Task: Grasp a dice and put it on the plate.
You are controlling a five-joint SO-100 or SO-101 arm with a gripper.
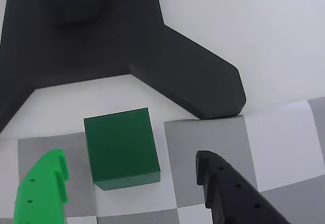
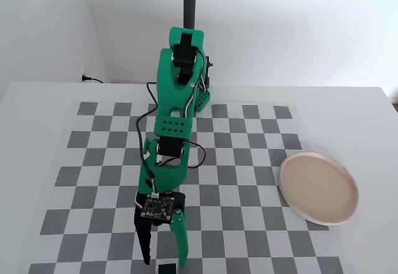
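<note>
The dice (image 1: 122,148), a dark green cube, sits on the checkerboard mat, and no pips show on it. My gripper (image 1: 131,158) is open around it, with the green finger (image 1: 43,188) to its left and the black finger (image 1: 228,188) to its right, neither touching it. The fixed view has the dice (image 2: 166,268) at the bottom edge of the mat, just beyond the tips of my gripper (image 2: 165,261), and partly cut off by the frame. At the right side of the mat lies the pale beige plate (image 2: 318,187), with nothing on it.
A black forked stand foot (image 1: 127,46) lies on the white table right behind the dice in the wrist view. The arm's green body (image 2: 177,112) stretches down the middle of the checkerboard mat (image 2: 249,162). A black pole (image 2: 189,0) rises at the back.
</note>
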